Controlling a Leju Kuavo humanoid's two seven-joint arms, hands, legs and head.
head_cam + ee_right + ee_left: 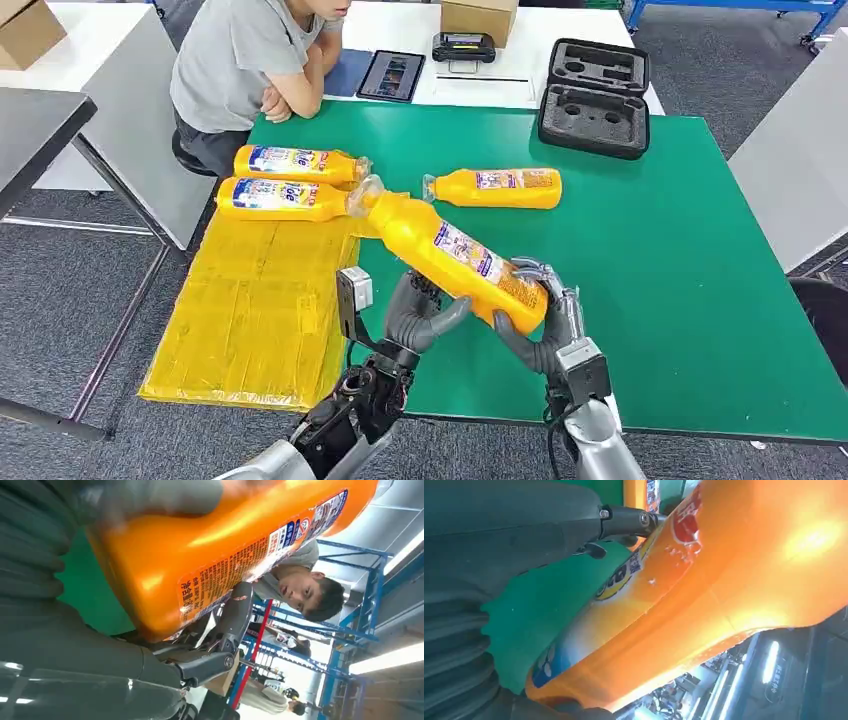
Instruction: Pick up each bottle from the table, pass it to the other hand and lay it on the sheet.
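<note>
An orange labelled bottle [455, 258] is held tilted above the green table, cap toward the yellow sheet [255, 320]. Two like bottles [290, 163] [285, 198] lie side by side on the sheet; a fourth [497, 188] lies on the table.

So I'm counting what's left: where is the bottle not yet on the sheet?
Head view: lone bottle lies on the green table, right of the sheet.

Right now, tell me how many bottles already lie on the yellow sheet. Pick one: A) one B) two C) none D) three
B: two bottles lie side by side at the far end of the yellow sheet; a third bottle lies on the green table, and the bottle in hand is held up between the left hand and right hand.
</note>
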